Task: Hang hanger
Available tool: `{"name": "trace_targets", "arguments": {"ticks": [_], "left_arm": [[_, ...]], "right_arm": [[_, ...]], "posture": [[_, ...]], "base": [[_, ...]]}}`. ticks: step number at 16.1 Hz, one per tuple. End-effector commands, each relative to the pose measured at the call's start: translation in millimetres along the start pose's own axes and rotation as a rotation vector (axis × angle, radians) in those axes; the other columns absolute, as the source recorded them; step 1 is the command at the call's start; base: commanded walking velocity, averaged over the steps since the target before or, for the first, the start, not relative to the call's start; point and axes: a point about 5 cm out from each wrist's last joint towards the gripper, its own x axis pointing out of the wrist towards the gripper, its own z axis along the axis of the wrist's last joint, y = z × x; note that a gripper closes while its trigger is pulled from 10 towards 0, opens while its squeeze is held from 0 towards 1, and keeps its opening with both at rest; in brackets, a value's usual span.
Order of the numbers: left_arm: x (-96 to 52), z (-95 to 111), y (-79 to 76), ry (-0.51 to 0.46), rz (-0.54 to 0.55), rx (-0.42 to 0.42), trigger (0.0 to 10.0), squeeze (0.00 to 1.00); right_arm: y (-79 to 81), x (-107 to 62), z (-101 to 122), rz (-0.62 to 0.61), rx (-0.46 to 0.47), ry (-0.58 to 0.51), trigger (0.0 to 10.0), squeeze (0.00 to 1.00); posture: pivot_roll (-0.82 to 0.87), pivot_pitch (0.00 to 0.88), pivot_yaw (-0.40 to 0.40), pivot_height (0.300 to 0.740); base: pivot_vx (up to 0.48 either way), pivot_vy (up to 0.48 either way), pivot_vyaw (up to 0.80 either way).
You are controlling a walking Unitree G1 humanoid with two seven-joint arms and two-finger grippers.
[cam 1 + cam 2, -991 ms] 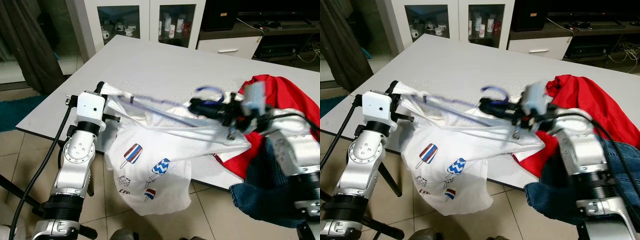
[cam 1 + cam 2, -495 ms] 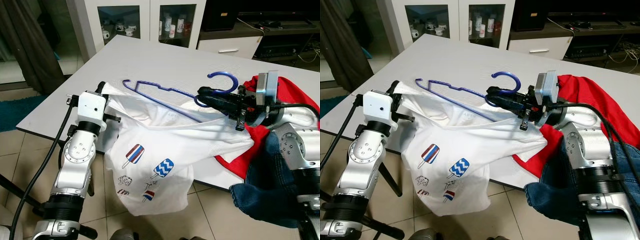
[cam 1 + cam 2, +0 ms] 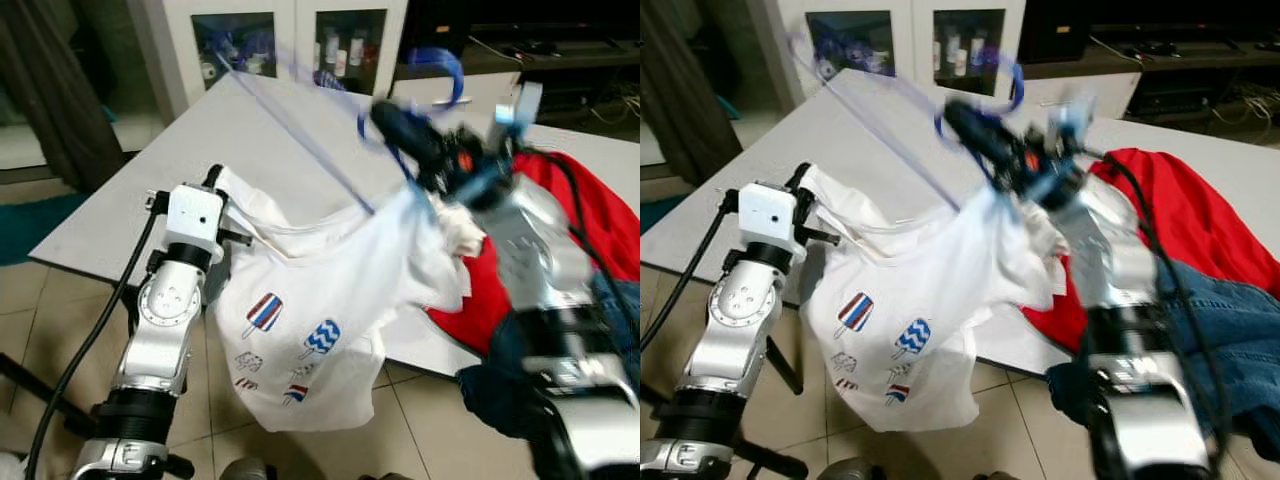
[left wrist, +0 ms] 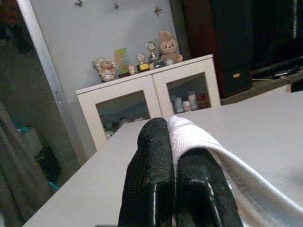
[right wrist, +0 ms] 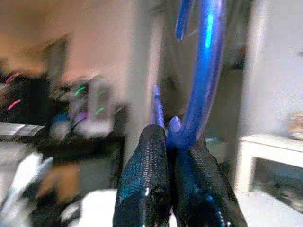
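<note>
The blue hanger (image 3: pixel 300 120) is up above the bench (image 3: pixel 150 190), its hook pinched by the right pincer (image 5: pixel 173 142). The left pincer (image 4: pixel 177 156) pinches the white shirt (image 3: pixel 330 290). Lift the hanger out so the shirt comes off.

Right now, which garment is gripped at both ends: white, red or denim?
The white printed T-shirt: left gripper pinches one edge, right gripper lifts the other on the blue hanger.
</note>
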Motion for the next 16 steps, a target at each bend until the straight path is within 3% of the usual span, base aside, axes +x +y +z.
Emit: {"name": "trace_targets", "arguments": {"ticks": [1,3,5,8,11,16], "left_arm": [[1.3,2,-3.9,-0.01,-0.009,0.002,0.0,0.0],[1.4,3,-5.4,-0.01,-0.007,-0.003,0.0,0.0],[0.6,2,-6.1,-0.01,-0.001,-0.007,0.0,0.0],[-0.4,2,-6.5,-0.009,0.006,-0.009,0.0,0.0],[-1.6,1,-7.7,-0.006,0.011,-0.012,0.0,0.0],[-0.1,2,-9.3,-0.008,0.009,-0.016,0.0,0.0]], "right_arm": [[-2.1,9.4,-2,-0.075,0.004,-0.021,0.0,0.0],[-4.0,20.5,-8,-0.172,0.035,-0.057,0.0,0.0],[-25.1,29.8,-4,-0.444,0.082,-0.147,0.0,0.0],[-49.2,21.7,9,-0.665,0.126,-0.255,0.0,0.0],[-70.1,13.6,42,-0.771,0.083,-0.381,0.0,0.0],[-89.7,-3.0,74,-0.871,0.064,-0.503,0.0,0.0]], "posture": [[0.07,0.0,0.001,0.74],[0.07,0.0,-0.004,0.74],[0.07,0.0,-0.013,0.74],[0.08,0.0,-0.019,0.74],[0.08,0.0,-0.022,0.74],[0.07,0.0,-0.021,0.74]], "base": [[0.0,0.0,0.0],[0.0,0.0,0.0],[0.0,0.0,0.0],[0.0,0.0,0.0],[0.0,0.0,0.0],[0.0,0.0,0.0]]}}
